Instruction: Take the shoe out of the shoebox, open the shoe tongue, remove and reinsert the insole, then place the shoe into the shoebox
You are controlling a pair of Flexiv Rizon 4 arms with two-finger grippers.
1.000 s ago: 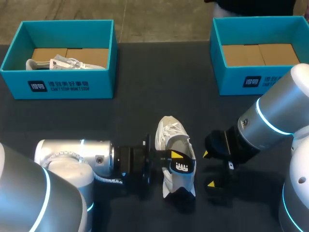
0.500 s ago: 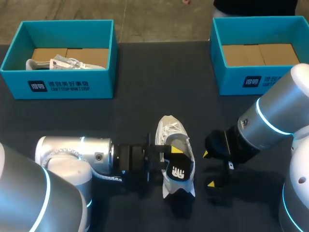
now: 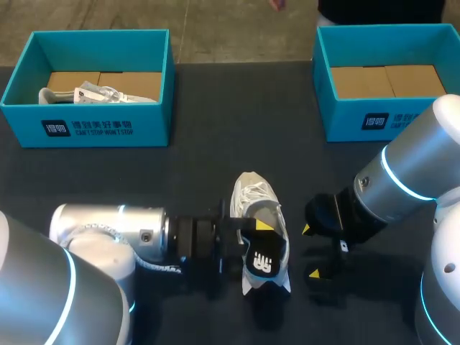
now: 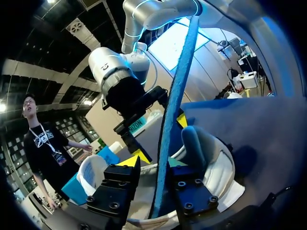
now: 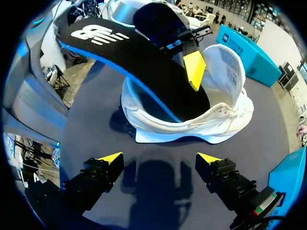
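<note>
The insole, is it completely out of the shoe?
No, one end of the insole is inside the shoe; only the other end is raised out.

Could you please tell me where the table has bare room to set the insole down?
The strip of table between the left shoebox and right shoebox, beyond the shoe, is bare. Near me it is crowded: left claw holding the insole, right claw open beside it.

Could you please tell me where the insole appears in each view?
Head view: insole slanting out of the white shoe, lower middle.
Left wrist view: blue edge-on strip gripped in the left tool.
Right wrist view: black sheet arching from the shoe, ahead of the right tool.
Shared landmark: the white shoe.
</note>
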